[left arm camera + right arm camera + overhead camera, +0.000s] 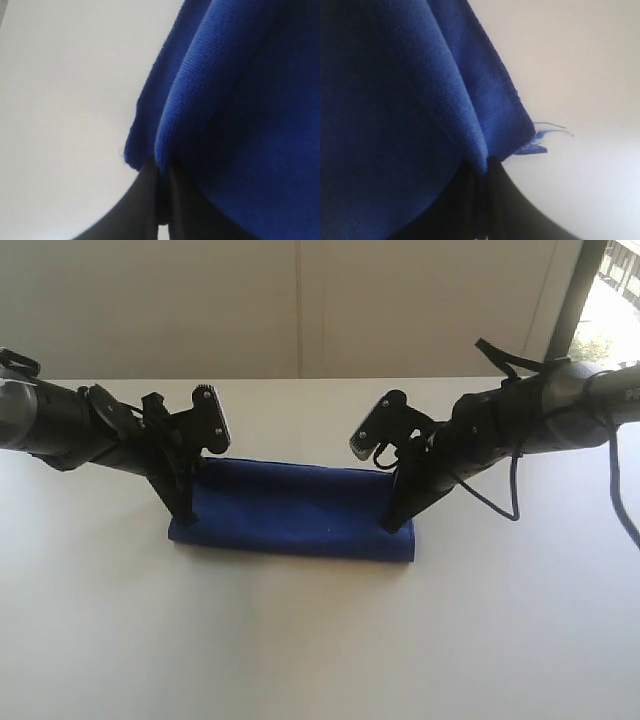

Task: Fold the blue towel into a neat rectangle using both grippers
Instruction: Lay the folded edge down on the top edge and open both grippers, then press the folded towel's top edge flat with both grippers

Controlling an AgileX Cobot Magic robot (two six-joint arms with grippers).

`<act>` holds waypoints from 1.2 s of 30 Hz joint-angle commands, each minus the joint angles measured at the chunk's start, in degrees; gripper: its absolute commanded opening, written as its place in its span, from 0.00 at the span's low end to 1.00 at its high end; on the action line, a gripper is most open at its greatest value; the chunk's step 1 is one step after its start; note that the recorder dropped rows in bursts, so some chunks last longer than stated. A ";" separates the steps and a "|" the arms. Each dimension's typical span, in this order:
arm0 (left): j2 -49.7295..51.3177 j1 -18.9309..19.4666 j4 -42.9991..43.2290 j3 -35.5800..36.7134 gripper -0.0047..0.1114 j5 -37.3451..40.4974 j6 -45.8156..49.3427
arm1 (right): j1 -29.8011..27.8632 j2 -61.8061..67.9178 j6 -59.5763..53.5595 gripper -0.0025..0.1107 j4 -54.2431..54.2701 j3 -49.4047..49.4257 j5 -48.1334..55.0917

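Note:
The blue towel (295, 510) lies as a long folded strip across the middle of the white table. My left gripper (186, 514) comes down on its near left corner, shut on a fold of the towel (210, 100); black fingers (145, 200) pinch the edge. At the strip's near right corner my right gripper (393, 525) is likewise shut on the towel (395, 100), with the cloth edge clamped between its fingers (515, 200). A frayed blue thread (540, 142) sticks out at that corner.
The white table (300, 640) spreads out on all sides of the towel. A pale wall (300, 300) stands behind it, and a dark window frame (575, 295) rises at the back right. Black cables (515, 490) hang from the right arm.

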 commanded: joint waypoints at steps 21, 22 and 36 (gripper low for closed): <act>-1.21 -0.08 -0.43 -0.23 0.62 -13.45 -0.48 | -0.57 -5.08 0.30 0.61 -3.44 -0.51 -6.23; -1.55 -0.30 -0.43 -0.23 0.62 -13.58 -0.48 | -0.57 -5.57 0.61 0.61 -3.44 -0.51 -6.00; -9.86 -2.00 -25.55 -0.01 0.29 6.01 -0.62 | -0.57 -11.30 1.72 0.35 12.87 -0.51 16.47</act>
